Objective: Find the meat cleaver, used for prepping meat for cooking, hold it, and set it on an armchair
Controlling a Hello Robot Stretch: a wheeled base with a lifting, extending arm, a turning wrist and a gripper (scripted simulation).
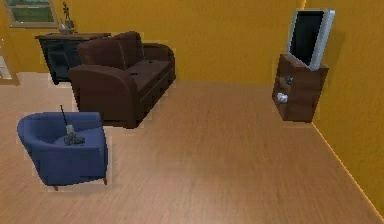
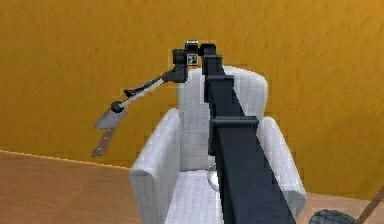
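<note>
In the forward view, a blue armchair sits at the lower left on the wooden floor, with a small grey object on its seat. A brown sofa stands above it, and a dark cabinet is at the upper left. At the upper right, a television rests on a brown stand.

In the arm side view, the arm rises from the bottom edge in front of a pale armchair. The gripper reaches left of centre and holds the cleaver. The cleaver hangs at the middle left, clear of the chair and against the orange wall. How the fingers are set cannot be told.
</note>
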